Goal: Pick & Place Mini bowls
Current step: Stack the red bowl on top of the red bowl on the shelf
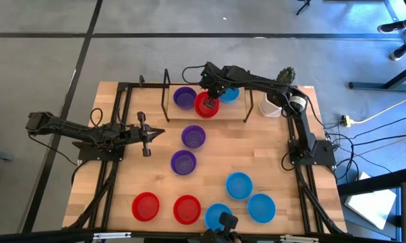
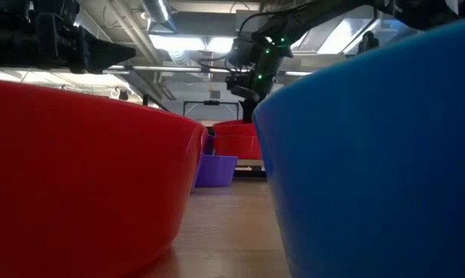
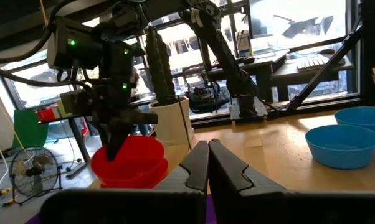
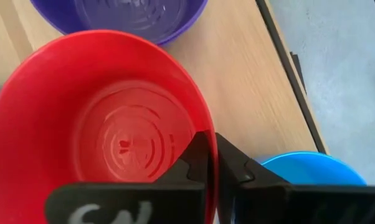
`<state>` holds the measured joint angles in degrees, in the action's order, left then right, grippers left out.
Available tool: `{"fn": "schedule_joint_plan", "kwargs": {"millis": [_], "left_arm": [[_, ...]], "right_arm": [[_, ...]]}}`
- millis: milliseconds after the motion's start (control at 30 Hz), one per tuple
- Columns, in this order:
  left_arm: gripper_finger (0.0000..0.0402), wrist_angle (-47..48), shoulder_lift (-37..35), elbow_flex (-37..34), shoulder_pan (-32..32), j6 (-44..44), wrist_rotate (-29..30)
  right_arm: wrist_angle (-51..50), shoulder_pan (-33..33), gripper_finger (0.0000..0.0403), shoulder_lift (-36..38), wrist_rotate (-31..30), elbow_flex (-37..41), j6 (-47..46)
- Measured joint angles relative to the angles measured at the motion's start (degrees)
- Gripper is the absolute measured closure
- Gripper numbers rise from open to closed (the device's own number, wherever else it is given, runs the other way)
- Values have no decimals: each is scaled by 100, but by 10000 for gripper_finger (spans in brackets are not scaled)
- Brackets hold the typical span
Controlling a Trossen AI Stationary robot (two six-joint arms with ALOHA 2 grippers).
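The right claw (image 1: 210,96) is reaching over the far end of the desk (image 1: 277,162), its two fingers (image 4: 200,163) pinched together on the rim of a red mini bowl (image 1: 206,105). In the right wrist view one finger is sitting inside the bowl wall and the other outside it, so the red bowl (image 4: 106,124) is spreading out ahead of the claw with its rim clamped between the tips. A purple mini bowl (image 1: 184,97) is lying just beyond the held one, on the side away from the claw, and a light blue mini bowl (image 1: 230,94) is sitting right beside the claw on its other side, partly under the wrist. A white pot (image 1: 271,106) is standing farther back along the right arm.

The left claw (image 1: 149,134) is waiting over the left half of the desk, its fingers (image 3: 197,168) pressed together with nothing between them. It is pointing across the desk; two more purple mini bowls (image 1: 193,136) are lying ahead of its tips, one nearly straight in front, the other (image 1: 183,162) a little to the near side. Well away from both claws, along the near edge, two red bowls (image 1: 146,206) and three light blue ones (image 1: 239,185) are resting.
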<state>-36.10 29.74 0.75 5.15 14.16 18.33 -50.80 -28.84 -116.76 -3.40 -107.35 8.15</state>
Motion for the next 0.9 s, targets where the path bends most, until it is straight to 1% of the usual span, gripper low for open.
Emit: {"fn": "schedule_joint_plan", "kwargs": {"millis": [233,500,633,767,900], "left_arm": [[393,0,0,0,0,-5,2],[399,6,0,0,0,-5,2],[398,35,0,0,0,-3,4],[393,35,0,0,0,-1,4],[392,35,0,0,0,-3,4]], "right_arm": [[15,2,394,4,2,0,-55],[42,-14,390,-256,0,1,64],[57,-52,388,-274,14,0,111],[18,-52,374,-274,-11,0,168],[-4,-50,349,-277,-4,0,254]]}}
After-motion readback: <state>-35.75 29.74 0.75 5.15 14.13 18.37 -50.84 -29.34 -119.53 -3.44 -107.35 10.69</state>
